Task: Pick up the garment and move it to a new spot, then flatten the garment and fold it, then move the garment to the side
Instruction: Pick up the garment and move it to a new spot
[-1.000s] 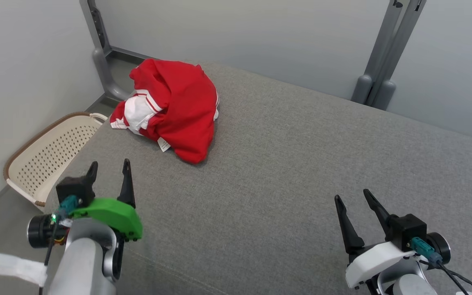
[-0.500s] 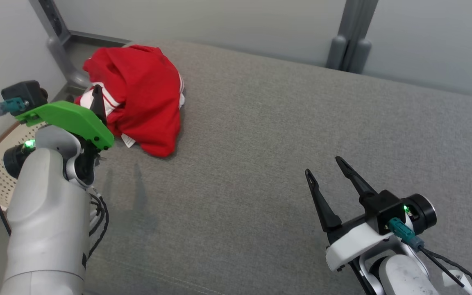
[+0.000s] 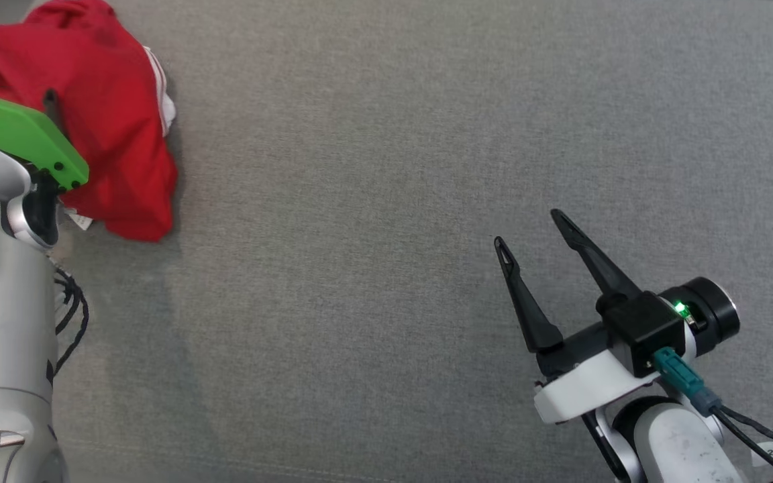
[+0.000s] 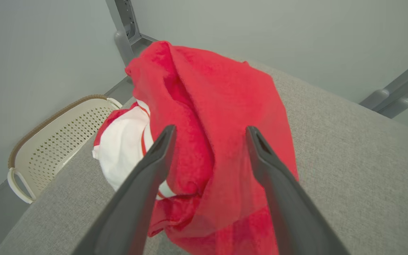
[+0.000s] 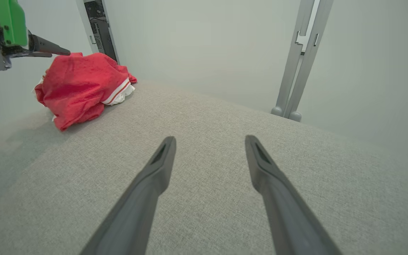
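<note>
**Item:** red garment with white panels and striped trim, crumpled in a heap at the far left corner of the grey fabric-covered counter, close to its left edge.

**Left pincer**: released, fingers spread, poised over the heap's upper folds. Whether it touches the cloth cannot be told.

**Right pincer**: released, empty, over bare counter at the near right, well apart from the garment.

**Adjacent:** cream perforated basket, below and beside the counter's left edge.

**Hazards, as judged:**
- The fingers may close on a single top layer only. The heap would then unroll and trail on lifting.
- A shallow descent may push the heap leftward over the edge, toward the basket.
- A finger may snag inside a fold or sleeve, twisting the cloth and making later flattening harder.
- Too deep a descent would press the fingertips into the counter's fabric.
</note>
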You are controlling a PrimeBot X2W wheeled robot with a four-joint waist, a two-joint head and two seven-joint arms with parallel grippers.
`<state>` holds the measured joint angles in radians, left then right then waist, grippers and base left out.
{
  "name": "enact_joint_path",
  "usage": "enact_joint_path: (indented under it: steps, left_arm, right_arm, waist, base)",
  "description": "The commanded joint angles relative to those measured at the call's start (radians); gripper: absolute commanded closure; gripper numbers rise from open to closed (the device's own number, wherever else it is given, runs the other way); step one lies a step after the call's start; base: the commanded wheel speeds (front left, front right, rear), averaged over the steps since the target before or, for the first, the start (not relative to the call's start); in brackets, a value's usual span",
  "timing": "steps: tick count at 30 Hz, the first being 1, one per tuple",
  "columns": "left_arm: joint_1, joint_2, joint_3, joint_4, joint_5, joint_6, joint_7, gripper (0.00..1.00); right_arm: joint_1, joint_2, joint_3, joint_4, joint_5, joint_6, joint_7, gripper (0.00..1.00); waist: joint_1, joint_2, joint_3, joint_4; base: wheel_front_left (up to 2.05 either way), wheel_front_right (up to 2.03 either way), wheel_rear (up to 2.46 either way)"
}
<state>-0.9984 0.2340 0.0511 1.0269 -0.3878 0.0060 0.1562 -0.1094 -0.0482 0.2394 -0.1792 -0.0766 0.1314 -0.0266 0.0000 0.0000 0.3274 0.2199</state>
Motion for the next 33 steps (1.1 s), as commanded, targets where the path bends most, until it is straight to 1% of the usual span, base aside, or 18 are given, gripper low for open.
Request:
enact_joint_path:
  steps: [1,2,5,6,7,8,14,21,26,30,33]
  left_arm:
    - [-0.009,0.018,-0.004,0.016,0.009,0.018,0.003,0.00]
    - [-0.015,0.031,-0.004,0.029,0.014,0.034,0.009,0.00]
    - [-0.031,0.035,0.004,0.054,0.003,0.048,0.024,0.00]
    - [-0.030,0.035,-0.001,0.062,0.008,0.059,0.026,0.18]
    - [-0.029,0.036,-0.004,0.063,0.012,0.061,0.022,0.90]
    - [-0.030,0.040,-0.003,0.068,0.010,0.065,0.021,1.00]
    - [-0.059,0.088,-0.015,0.045,0.019,0.036,-0.010,1.00]
    - [-0.126,0.149,-0.054,-0.046,0.051,-0.016,-0.030,1.00]
    - [-0.171,0.139,-0.107,-0.132,0.078,-0.045,-0.009,1.00]
    - [-0.186,0.119,-0.146,-0.195,0.095,-0.057,0.019,1.00]
    - [-0.192,0.085,-0.166,-0.244,0.082,-0.071,0.045,1.00]
  right_arm:
    - [-0.006,-0.004,-0.005,-0.017,-0.010,-0.001,0.005,0.00]
    - [0.001,-0.003,-0.007,-0.025,-0.013,-0.001,0.009,0.00]
    - [0.010,-0.003,-0.016,-0.042,-0.018,-0.001,0.016,0.00]
    - [0.011,-0.004,-0.021,-0.045,-0.020,-0.001,0.017,0.00]
    - [0.012,-0.004,-0.023,-0.046,-0.019,-0.001,0.018,0.00]
    - [0.011,-0.003,-0.025,-0.045,-0.017,-0.001,0.019,0.00]
    - [0.005,-0.004,-0.047,-0.003,0.011,-0.001,-0.001,0.00]
    - [0.018,-0.004,-0.075,0.098,0.061,-0.001,-0.059,0.00]
    - [0.037,-0.003,-0.082,0.179,0.100,-0.001,-0.094,0.00]
    - [0.063,-0.003,-0.086,0.245,0.134,-0.001,-0.120,0.00]
    - [0.073,-0.003,-0.091,0.285,0.157,-0.001,-0.136,0.00]
  waist:
    - [0.0000,0.0000,0.114,-0.092]
    - [0.0000,0.0000,0.123,-0.097]
    - [0.0000,0.0000,0.141,-0.102]
    - [0.0000,0.0000,0.145,-0.101]
    - [0.0000,0.0000,0.146,-0.100]
    - [0.0000,0.0000,0.146,-0.099]
    - [0.0000,0.0000,0.104,-0.083]
    - [0.0000,0.0000,-0.030,-0.071]
    - [0.0000,0.0000,-0.158,-0.090]
    - [0.0000,0.0000,-0.264,-0.134]
    - [0.0000,0.0000,-0.330,-0.180]
  base:
    - [0.00,0.00,0.00]
    - [0.00,0.00,0.00]
    - [0.00,0.00,0.00]
    - [0.00,0.00,0.00]
    - [0.00,0.00,0.00]
    - [0.00,0.00,0.00]
    - [0.00,0.00,0.00]
    - [0.00,0.00,0.00]
    - [0.00,0.00,0.00]
    - [0.00,0.00,0.00]
    - [0.00,0.00,0.00]
